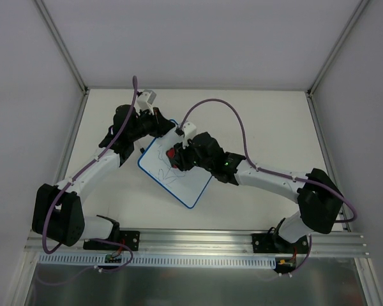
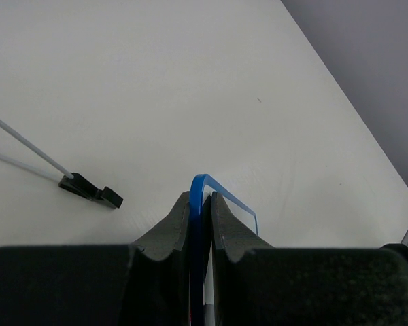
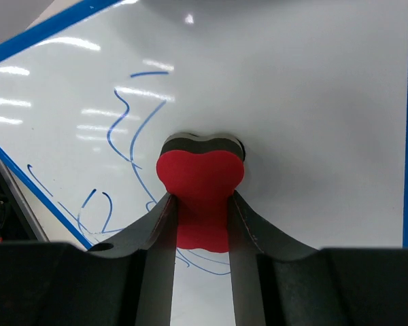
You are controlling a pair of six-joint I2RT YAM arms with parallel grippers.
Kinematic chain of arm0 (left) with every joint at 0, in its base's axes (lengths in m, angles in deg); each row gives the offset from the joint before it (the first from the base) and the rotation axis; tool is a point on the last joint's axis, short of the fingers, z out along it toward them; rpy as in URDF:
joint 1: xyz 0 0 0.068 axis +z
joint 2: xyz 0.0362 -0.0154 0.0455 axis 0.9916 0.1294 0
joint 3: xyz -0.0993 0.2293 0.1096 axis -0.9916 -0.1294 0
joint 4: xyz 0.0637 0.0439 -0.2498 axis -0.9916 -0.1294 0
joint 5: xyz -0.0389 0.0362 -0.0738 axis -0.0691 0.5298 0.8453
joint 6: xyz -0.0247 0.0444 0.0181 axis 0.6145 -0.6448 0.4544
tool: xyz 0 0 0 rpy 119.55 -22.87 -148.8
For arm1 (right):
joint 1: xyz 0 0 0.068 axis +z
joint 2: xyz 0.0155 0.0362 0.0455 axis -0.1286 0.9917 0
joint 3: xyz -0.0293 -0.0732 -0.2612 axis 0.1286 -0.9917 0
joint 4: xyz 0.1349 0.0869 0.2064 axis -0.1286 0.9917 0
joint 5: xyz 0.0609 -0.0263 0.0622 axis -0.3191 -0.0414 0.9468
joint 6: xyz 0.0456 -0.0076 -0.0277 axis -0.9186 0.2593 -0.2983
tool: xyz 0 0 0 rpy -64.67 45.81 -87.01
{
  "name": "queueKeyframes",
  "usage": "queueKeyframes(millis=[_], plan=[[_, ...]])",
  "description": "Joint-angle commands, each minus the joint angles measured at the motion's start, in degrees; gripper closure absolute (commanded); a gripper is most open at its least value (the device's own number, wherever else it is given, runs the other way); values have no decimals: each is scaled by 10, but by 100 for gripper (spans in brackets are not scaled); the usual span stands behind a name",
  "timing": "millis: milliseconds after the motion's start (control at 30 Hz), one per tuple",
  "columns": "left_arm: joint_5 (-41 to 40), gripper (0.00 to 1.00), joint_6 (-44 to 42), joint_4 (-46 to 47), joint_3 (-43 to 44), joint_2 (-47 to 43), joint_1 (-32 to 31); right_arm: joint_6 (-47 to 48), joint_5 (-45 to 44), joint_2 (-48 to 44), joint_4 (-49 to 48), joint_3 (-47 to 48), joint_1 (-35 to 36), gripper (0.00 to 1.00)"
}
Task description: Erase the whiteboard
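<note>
The whiteboard (image 1: 182,183) lies tilted in the middle of the table, white with a thin blue rim and blue scribbles (image 3: 132,129) on it. My left gripper (image 1: 166,125) is shut on its far corner; in the left wrist view the blue rim (image 2: 231,201) stands pinched between the two pads of that gripper (image 2: 200,198). My right gripper (image 1: 175,157) is shut on a red bone-shaped eraser (image 3: 200,178), whose dark underside presses on the whiteboard (image 3: 313,102) beside the scribbles. In the top view the eraser (image 1: 172,153) shows only as a red spot under the wrist.
A small black clip (image 2: 92,191) on thin white wires lies on the table left of the left gripper. The white table ends at grey walls on three sides and at an aluminium rail (image 1: 198,239) at the near edge, where both arm bases sit.
</note>
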State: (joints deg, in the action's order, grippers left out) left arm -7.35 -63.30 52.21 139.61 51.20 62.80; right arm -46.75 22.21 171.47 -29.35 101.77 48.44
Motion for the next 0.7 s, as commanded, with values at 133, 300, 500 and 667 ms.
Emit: queueKeyframes(millis=[133,300,500,667], plan=[[21,100,-7,142,48,-31,-30,-33,-60,65,-5,-134,-3,100],[8,100,-1,152,48,-31,-30,-42,-57,67,-44,-184,-3,100],[-13,100,-10,157,50,-33,-30,-58,-46,53,-56,-215,-4,100],[-9,100,-26,159,60,-23,-30,-64,-31,18,-37,-233,-3,100]])
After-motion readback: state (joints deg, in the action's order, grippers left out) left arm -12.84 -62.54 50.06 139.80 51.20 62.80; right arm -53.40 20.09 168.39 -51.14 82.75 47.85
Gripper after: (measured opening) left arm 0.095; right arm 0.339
